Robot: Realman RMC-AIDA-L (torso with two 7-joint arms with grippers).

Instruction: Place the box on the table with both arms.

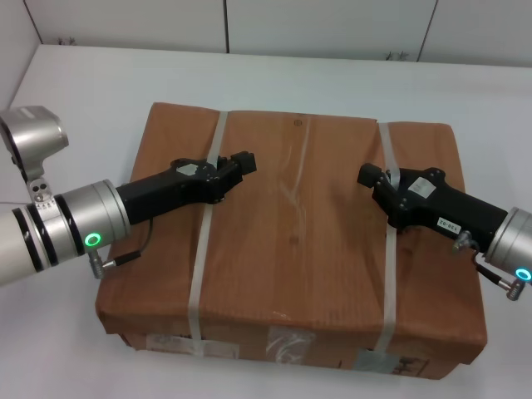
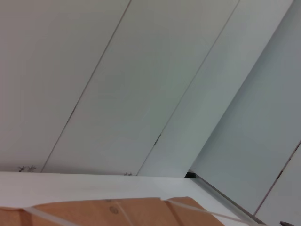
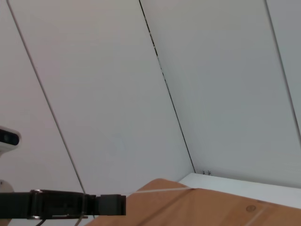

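Observation:
The brown cardboard box (image 1: 291, 241) lies flat on the white table (image 1: 91, 91), with two whitish straps (image 1: 204, 241) across its top and tape and labels on its near side. My left gripper (image 1: 241, 162) reaches in from the left over the box top, just past the left strap. My right gripper (image 1: 370, 176) reaches in from the right over the box top, at the right strap (image 1: 388, 249). Each holds a strap. The box top also shows in the left wrist view (image 2: 117, 212) and the right wrist view (image 3: 211, 207), where the left arm's gripper (image 3: 70, 205) shows farther off.
The table extends beyond the box at the left and back (image 1: 332, 79). A white panelled wall (image 1: 332, 21) stands behind the table's far edge. The box's near side runs along the bottom of the head view.

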